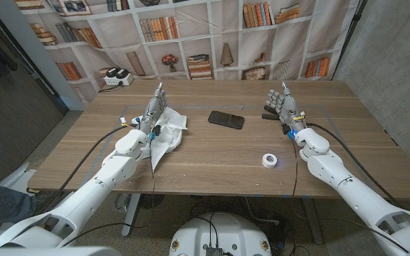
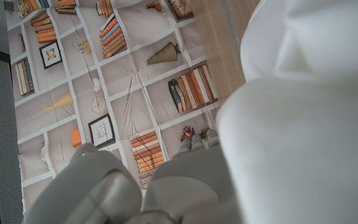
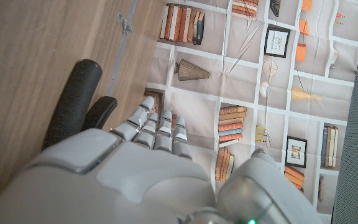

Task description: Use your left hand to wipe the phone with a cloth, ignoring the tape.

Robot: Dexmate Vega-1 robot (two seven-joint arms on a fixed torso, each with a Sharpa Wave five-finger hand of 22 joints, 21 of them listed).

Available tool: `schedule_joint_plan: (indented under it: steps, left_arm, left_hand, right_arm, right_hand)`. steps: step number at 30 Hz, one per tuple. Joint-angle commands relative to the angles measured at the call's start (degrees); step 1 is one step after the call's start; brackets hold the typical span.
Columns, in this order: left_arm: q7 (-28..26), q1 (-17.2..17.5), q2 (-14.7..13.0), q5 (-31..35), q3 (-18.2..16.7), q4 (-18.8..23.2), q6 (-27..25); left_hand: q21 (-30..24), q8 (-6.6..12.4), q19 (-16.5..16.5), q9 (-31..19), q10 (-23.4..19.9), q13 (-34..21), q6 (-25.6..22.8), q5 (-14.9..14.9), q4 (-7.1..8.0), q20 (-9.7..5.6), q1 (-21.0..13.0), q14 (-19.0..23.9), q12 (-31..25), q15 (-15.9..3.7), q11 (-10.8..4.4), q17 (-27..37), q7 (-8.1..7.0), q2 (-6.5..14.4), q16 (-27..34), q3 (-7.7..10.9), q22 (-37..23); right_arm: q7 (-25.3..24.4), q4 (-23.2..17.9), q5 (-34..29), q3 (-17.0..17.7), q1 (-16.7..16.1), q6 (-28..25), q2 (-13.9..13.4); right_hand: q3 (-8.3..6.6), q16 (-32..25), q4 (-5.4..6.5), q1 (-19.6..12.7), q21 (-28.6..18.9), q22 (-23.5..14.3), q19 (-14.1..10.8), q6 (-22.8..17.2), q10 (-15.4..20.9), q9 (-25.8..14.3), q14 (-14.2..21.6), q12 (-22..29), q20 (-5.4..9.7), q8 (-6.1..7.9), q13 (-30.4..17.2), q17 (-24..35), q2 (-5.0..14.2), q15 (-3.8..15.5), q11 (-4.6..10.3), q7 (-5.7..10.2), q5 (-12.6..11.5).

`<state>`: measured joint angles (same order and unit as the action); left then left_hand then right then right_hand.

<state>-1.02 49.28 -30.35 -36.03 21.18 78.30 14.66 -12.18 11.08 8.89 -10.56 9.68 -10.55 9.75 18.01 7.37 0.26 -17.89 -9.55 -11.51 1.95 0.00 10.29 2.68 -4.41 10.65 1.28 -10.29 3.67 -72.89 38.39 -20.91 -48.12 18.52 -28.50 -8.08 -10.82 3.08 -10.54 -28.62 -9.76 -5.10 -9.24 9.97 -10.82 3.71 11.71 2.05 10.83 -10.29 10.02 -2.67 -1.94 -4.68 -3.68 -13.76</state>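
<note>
Head view: black phone [image 1: 226,119] lies flat mid-tabletop, screen up, nothing touching it. White cloth [image 1: 166,135] lies crumpled to the robot's left of the phone, well apart from it, one corner trailing toward the front edge. Left hand [image 1: 153,112] sits over the cloth's far part, fingers [image 1: 159,93] straight and pointing toward the back wall; can't tell whether it presses on the cloth or grips any of it. Left wrist view shows white cloth [image 2: 303,118] bulking close to the camera next to the hand's back [image 2: 135,186], but no clear pinch.

Right hand [image 1: 284,104] stands at the far right side of the tabletop [image 1: 212,160], fingers [image 1: 279,94] extended and slightly apart, holding nothing. A black handled object [image 1: 269,112] lies just beside it; right wrist view shows the black handles [image 3: 73,102] on the wood next to the fingertips [image 3: 157,121].

White tape roll [image 1: 270,160] sits near the front edge, toward the right arm, well apart from the phone. Bookshelf-print backdrop [image 1: 191,35] behind the tabletop.
</note>
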Motion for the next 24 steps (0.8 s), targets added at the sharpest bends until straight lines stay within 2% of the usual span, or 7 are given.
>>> schedule_joint_plan:
  steps: [1, 8, 12, 17, 19, 22, 24]
  left_arm:
    - [-3.36, 1.01, -1.08, 1.37, 0.37, 4.57, -3.00]
    - [-2.79, 1.82, -1.69, 1.32, 0.17, 5.22, -2.45]
    - [-1.55, 2.38, -2.53, 1.17, -0.07, 5.44, -1.75]
    - [-2.62, 3.14, -4.49, 2.94, -0.22, 7.24, -2.52]
    - [-4.64, 3.92, -5.35, 4.86, -0.49, 8.74, -2.32]
    - [-5.54, 4.12, -5.03, 6.12, -0.76, 8.42, -0.35]
    - [-4.91, 3.84, -5.13, 6.19, -0.81, 8.14, 0.19]
  left_hand:
    - [-0.92, 0.87, -1.87, -0.08, 0.57, -0.15, 3.51, 0.55, -0.02, -1.80, -1.11, 0.47, -0.89, -0.03, 0.20, 0.21, 0.93, 0.77, 0.85, -0.05, -0.11]
    - [-0.95, 1.21, -2.60, -0.07, -0.92, -0.12, 2.08, 0.77, -0.31, -1.94, -1.74, 1.80, -1.27, -0.10, 0.41, 0.16, 1.04, 1.15, 1.05, -0.08, -0.06]
    - [-1.57, 2.15, -6.02, -0.03, -5.31, -0.09, -2.41, 1.16, -1.07, -1.71, -3.54, 5.71, -2.21, -0.23, 0.12, 0.11, 1.02, 2.08, 1.61, -0.07, 0.02]
    - [-1.63, 2.54, -7.40, -0.02, -7.28, -0.09, -4.69, 1.32, -1.72, -2.09, -4.94, 7.50, -2.48, -0.38, -0.03, 0.08, 0.97, 2.36, 1.71, -0.01, 0.08]
    - [-1.64, 2.72, -8.03, -0.02, -8.20, -0.09, -5.80, 1.37, -2.01, -2.05, -5.57, 8.29, -2.59, -0.64, -0.21, 0.08, 0.90, 2.45, 1.74, -0.01, 0.09]
    - [-1.81, 2.90, -9.13, -0.03, -9.16, -0.09, -7.01, 1.41, -2.29, -2.06, -6.20, 9.46, -2.68, -0.72, -0.08, 0.08, 0.82, 2.52, 1.88, -0.05, 0.09]
    - [-2.08, 3.15, -10.90, -0.04, -11.29, -0.12, -8.86, 1.44, -2.61, -2.08, -6.96, 11.34, -3.04, -1.13, -0.10, 0.10, 0.75, 2.55, 2.11, -0.23, 0.08]
  right_arm:
    - [0.81, 0.66, 1.29, 0.88, -1.35, 1.96, 0.75]
    - [-0.92, -1.37, 0.77, 0.92, -2.85, 1.64, 0.35]
    - [-1.78, -2.17, 0.61, 1.02, -3.54, 1.79, 0.39]
    - [-2.15, -2.24, 0.68, 0.97, -3.69, 1.67, 0.62]
    - [-1.40, -1.51, 0.42, 0.74, -3.29, 2.10, 0.62]
    - [-0.96, -0.94, 0.49, 0.79, -2.95, 2.45, 0.71]
    - [-0.56, -0.84, 0.90, 0.94, -2.82, 2.43, 0.73]
  right_hand:
    - [-0.50, -0.36, -0.17, -0.88, -0.20, -0.21, -0.75, -0.83, 0.94, -0.08, 0.92, 0.48, 1.10, 0.33, -0.26, 0.28, 0.23, -0.10, -0.21, -0.26, -0.25]
    - [-0.58, -0.42, -0.35, -1.18, -0.10, -0.21, -1.09, -1.25, 1.22, -0.07, 1.27, 0.58, 1.10, 0.49, -0.27, 0.28, 0.37, -0.10, -0.37, -0.38, -0.24]
    - [-0.62, -0.47, -0.45, -1.35, -0.04, -0.22, -1.29, -1.32, 1.40, -0.07, 1.52, 0.64, 1.05, 0.51, -0.27, 0.28, 0.43, -0.14, -0.31, -0.36, -0.22]
    - [-0.66, -0.53, -0.58, -1.55, -0.01, -0.23, -1.69, -1.47, 1.69, -0.06, 1.86, 0.74, 0.98, 0.56, -0.28, 0.29, 0.51, -0.19, -0.42, -0.35, -0.20]
    - [-0.66, -0.55, -0.61, -1.60, 0.01, -0.23, -1.77, -1.43, 1.70, -0.06, 1.95, 0.74, 1.01, 0.54, -0.28, 0.29, 0.53, -0.21, -0.44, -0.33, -0.19]
    - [-0.66, -0.52, -0.65, -1.66, 0.06, -0.23, -1.85, -1.52, 1.75, -0.06, 1.96, 0.75, 1.02, 0.57, -0.28, 0.30, 0.55, -0.25, -0.39, -0.34, -0.17]
    - [-0.66, -0.52, -0.68, -1.70, 0.09, -0.24, -1.92, -1.56, 1.84, -0.06, 2.02, 0.78, 0.98, 0.58, -0.28, 0.31, 0.56, -0.26, -0.33, -0.21, -0.16]
